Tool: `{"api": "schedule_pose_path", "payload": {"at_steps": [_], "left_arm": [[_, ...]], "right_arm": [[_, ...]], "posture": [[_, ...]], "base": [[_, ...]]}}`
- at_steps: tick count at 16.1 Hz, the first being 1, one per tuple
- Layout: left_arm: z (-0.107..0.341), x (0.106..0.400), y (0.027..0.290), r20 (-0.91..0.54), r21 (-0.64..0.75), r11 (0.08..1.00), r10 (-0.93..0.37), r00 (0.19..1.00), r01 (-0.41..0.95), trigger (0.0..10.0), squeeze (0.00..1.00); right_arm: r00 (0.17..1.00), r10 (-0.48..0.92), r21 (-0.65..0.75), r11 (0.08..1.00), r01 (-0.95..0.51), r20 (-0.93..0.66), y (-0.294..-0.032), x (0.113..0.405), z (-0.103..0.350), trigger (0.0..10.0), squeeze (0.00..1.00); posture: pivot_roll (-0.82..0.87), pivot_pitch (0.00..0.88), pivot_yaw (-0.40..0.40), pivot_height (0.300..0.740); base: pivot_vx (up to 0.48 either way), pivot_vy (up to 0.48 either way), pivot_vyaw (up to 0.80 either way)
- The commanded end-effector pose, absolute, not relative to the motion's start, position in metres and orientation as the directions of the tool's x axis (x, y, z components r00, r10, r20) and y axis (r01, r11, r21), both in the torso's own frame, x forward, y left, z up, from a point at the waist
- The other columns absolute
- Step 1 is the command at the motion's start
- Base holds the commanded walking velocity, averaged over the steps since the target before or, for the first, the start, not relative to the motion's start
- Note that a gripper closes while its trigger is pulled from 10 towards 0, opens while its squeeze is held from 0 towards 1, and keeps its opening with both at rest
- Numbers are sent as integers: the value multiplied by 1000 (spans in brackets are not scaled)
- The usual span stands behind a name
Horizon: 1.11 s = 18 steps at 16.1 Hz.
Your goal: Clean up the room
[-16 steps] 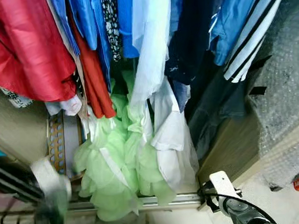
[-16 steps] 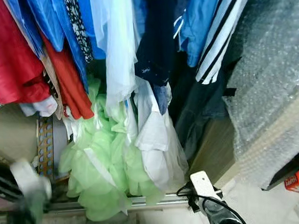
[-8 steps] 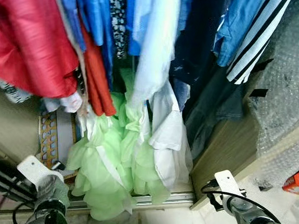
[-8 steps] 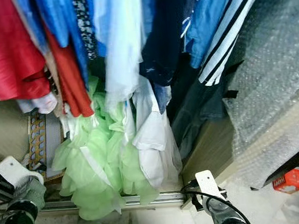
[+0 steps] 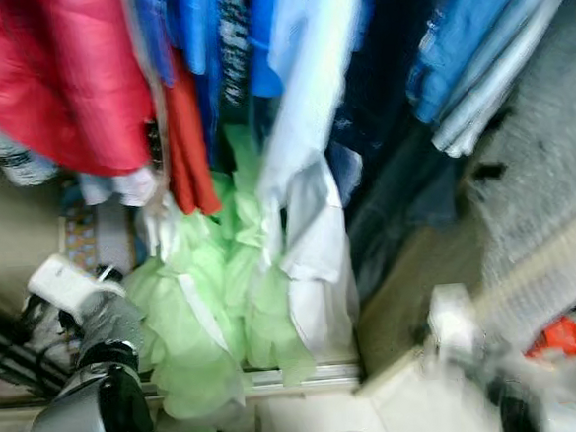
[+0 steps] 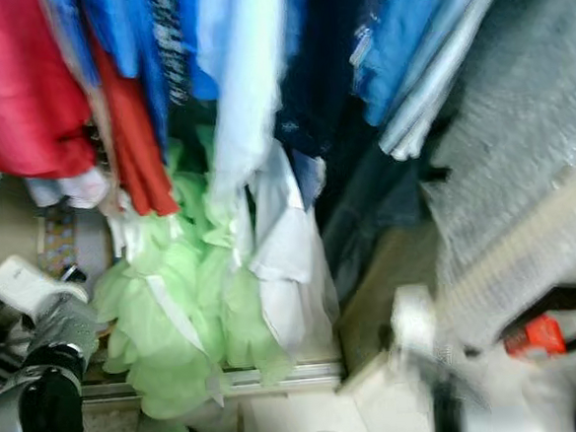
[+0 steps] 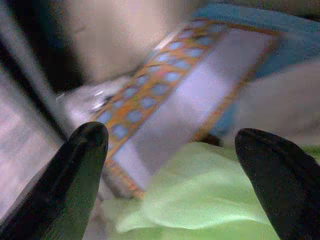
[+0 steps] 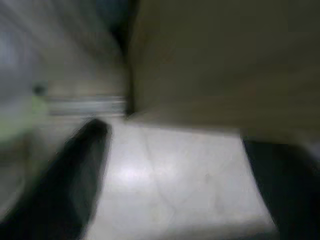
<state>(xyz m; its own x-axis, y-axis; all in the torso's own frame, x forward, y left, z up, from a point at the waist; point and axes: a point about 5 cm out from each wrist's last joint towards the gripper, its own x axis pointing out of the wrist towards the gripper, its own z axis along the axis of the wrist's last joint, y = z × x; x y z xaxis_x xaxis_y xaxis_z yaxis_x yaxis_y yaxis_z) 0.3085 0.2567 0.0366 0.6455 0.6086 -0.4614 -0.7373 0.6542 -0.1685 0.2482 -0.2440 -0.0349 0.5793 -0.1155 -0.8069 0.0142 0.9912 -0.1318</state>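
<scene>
Clothes crowd an open wardrobe, hanging in a dense row across the far side: a red garment at far left, bright blue shirts beside it, a pale blue shirt in the middle, dark navy pieces and a blue top with light stripes to the right. Below them, a heap of light green fabric spills down to the wardrobe's metal floor track, with a white garment draped just to its right. A grey sheet of bubble wrap covers the wardrobe's right side. Leaning at the left behind the green heap is a flat panel with an orange-and-blue patterned border. A small red box lies on the pale floor at near right; any lettering on it is too blurred to read.

The left gripper hovers near the left edge of the green fabric, its black fingers spread wide apart with nothing between them. The right gripper hangs low over the pale floor by the wardrobe's wooden corner, fingers likewise parted and empty, though heavily blurred.
</scene>
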Motion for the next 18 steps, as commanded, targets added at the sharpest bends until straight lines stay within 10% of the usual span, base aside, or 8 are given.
{"api": "schedule_pose_path", "payload": {"at_steps": [1,5,14,18], "left_arm": [[29,307,246,-494,-129,700,569,657,-703,10000,0],[23,302,239,-446,60,880,446,776,-471,10000,0],[46,272,226,-327,240,964,190,926,-114,10000,0],[58,269,219,-302,305,951,134,944,-38,10000,0]], "right_arm": [[738,-120,-155,988,21,-664,-252,291,6,10000,0],[727,-76,-107,994,3,-683,-253,283,-1,10000,0],[487,79,-79,952,-295,-870,-253,197,-60,10000,0],[598,30,-187,936,-298,-801,-259,220,-43,10000,0]], "posture": [[-40,0,-142,740],[-38,0,-124,740],[-7,0,-64,740],[-7,0,-46,740]], "base": [[0,0,0],[0,0,0],[0,0,0],[0,0,0]]}}
